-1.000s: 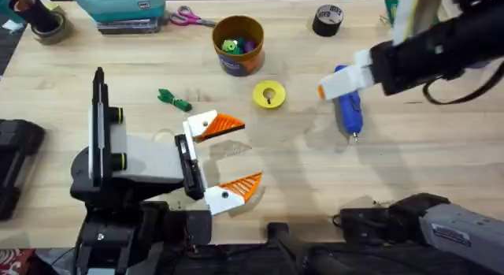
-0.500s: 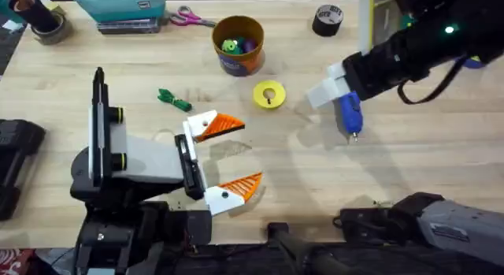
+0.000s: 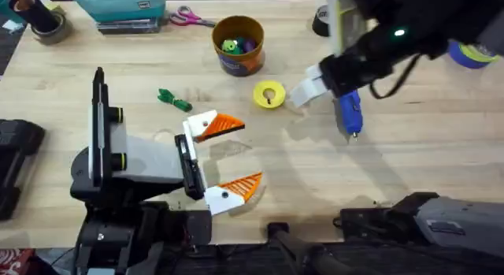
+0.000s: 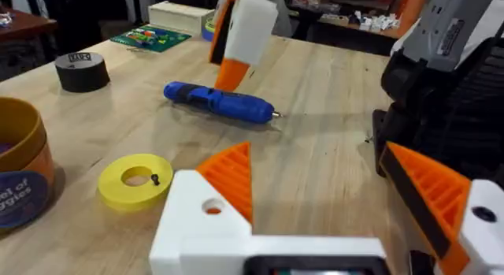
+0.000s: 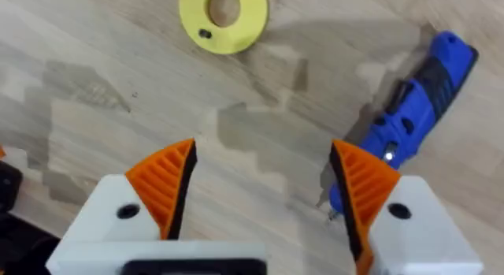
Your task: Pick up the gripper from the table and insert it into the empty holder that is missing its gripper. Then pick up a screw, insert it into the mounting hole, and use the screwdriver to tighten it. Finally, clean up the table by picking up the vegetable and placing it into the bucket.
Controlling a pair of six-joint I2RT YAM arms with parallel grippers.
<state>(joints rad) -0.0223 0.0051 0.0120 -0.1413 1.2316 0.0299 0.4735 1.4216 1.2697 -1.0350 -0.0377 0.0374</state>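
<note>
My left gripper (image 3: 236,157) stands open low over the table, an orange ridged gripper wedge (image 3: 224,125) seated in each white holder (image 3: 201,124). One holder shows a round mounting hole (image 4: 211,206). A small dark screw (image 5: 205,34) lies on a yellow disc (image 3: 269,94). My right gripper (image 3: 303,90) hovers open and empty between that disc and the blue screwdriver (image 3: 348,109), which lies flat on the table. The dark-green vegetable (image 3: 174,99) lies left of the disc. The orange bucket (image 3: 238,45) stands at the back with small toys inside.
Black tape (image 3: 321,21), pink scissors (image 3: 189,17), a teal case (image 3: 118,5) and another tape roll (image 3: 47,24) line the far edge. A blue-and-yellow roll (image 3: 471,54) shows beside the right arm. Bare wood lies right of the left gripper.
The right arm has swung left, carrying its open gripper from above the screwdriver's rear end to beside the yellow disc. The left arm and the table objects have not moved.
</note>
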